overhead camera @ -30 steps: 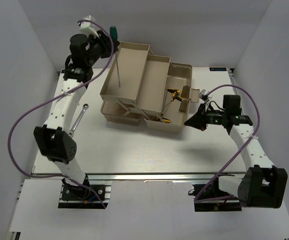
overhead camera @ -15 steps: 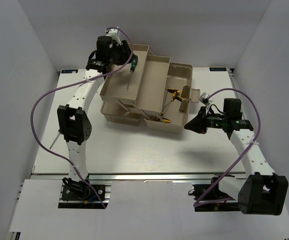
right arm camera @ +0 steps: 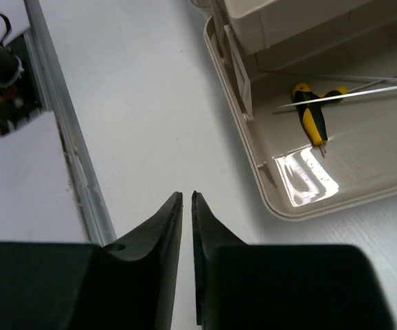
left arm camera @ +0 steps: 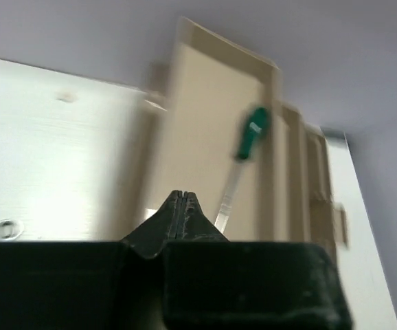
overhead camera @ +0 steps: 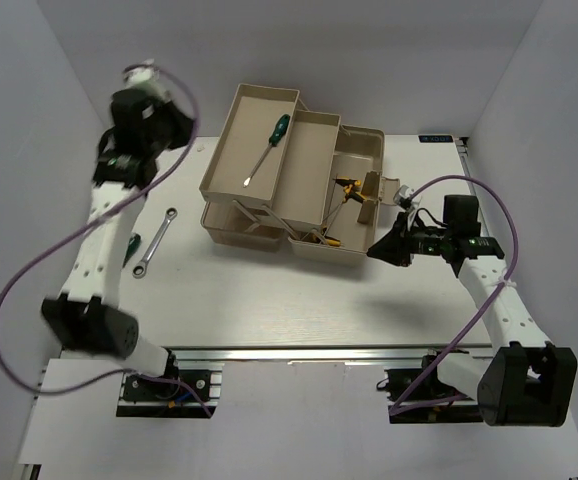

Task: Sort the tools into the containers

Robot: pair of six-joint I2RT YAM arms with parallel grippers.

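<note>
Across the far-left tray [overhead camera: 219, 165] of the toolbox [overhead camera: 364, 146] we see a green-handled screwdriver [overhead camera: 266, 147] lying diagonally, with its handle toward the far right and its tip toward the near left. Our left gripper [left arm camera: 180, 196] hangs left of that tray, jaws pressed together and empty. Our right gripper [right arm camera: 186, 195] hovers over the desk [right arm camera: 137, 117] just right of the toolbox, jaws all but touching, holding nothing.

white table [overhead camera: 269, 300] with beige toolbox [overhead camera: 234, 228], silver wrench [overhead camera: 156, 242] and green-handled screwdriver [overhead camera: 131, 246] left of it
</note>
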